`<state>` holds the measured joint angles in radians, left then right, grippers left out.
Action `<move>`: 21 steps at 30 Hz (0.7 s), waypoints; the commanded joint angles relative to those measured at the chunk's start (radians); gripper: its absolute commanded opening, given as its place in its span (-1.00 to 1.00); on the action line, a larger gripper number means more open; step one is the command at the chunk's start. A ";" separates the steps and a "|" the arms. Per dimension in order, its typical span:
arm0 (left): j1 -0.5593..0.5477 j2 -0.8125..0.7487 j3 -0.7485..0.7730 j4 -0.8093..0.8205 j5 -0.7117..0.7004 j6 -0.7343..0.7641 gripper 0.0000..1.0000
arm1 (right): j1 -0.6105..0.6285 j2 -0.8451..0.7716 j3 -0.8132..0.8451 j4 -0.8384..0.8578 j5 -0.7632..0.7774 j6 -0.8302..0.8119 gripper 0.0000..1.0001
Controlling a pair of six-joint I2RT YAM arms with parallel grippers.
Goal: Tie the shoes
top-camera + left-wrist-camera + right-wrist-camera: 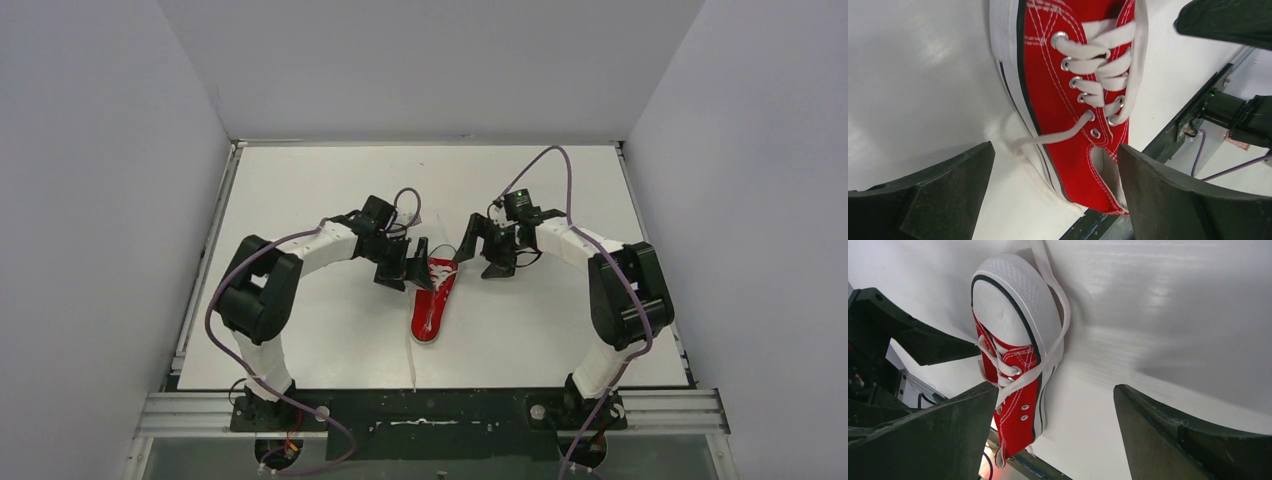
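The red sneaker (434, 302) lies in the middle of the white table, heel toward the near edge and toe between my two grippers. Its white laces are untied. One lace (1048, 137) leaves a top eyelet and drops over the side onto the table. Another lace (1062, 315) runs round the white toe cap (1003, 305) and on across the table. My left gripper (410, 265) is open, its jaws at the left side of the laces. My right gripper (482, 255) is open and empty beside the toe, with the shoe (1015, 405) next to its left finger.
A loose lace end (413, 365) trails toward the black rail (450, 412) at the table's near edge. Grey walls close in the table (300, 190) on three sides. The right gripper's finger (1228, 20) shows in the left wrist view.
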<state>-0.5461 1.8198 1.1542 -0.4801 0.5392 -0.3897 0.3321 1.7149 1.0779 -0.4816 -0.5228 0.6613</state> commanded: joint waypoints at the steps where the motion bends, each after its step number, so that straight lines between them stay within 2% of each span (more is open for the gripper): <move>1: 0.031 0.039 -0.006 0.195 0.186 0.025 0.84 | -0.018 0.043 0.052 0.108 -0.120 0.030 0.79; 3: 0.034 0.061 -0.025 0.243 0.229 -0.003 0.84 | -0.032 0.074 0.043 0.159 -0.162 0.068 0.78; 4: 0.036 0.071 -0.039 0.283 0.260 -0.027 0.78 | -0.037 0.087 0.035 0.187 -0.182 0.088 0.78; 11: 0.048 0.050 -0.126 0.388 0.324 -0.117 0.06 | -0.047 0.124 -0.019 0.340 -0.262 0.172 0.61; 16: 0.049 0.008 -0.163 0.382 0.334 -0.135 -0.25 | -0.049 0.161 -0.045 0.447 -0.315 0.234 0.31; 21: 0.050 -0.037 -0.193 0.402 0.346 -0.167 -0.36 | -0.055 0.131 -0.065 0.473 -0.329 0.263 -0.03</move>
<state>-0.5003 1.8690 0.9703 -0.1535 0.8246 -0.5259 0.2863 1.8763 1.0237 -0.1070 -0.7979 0.8768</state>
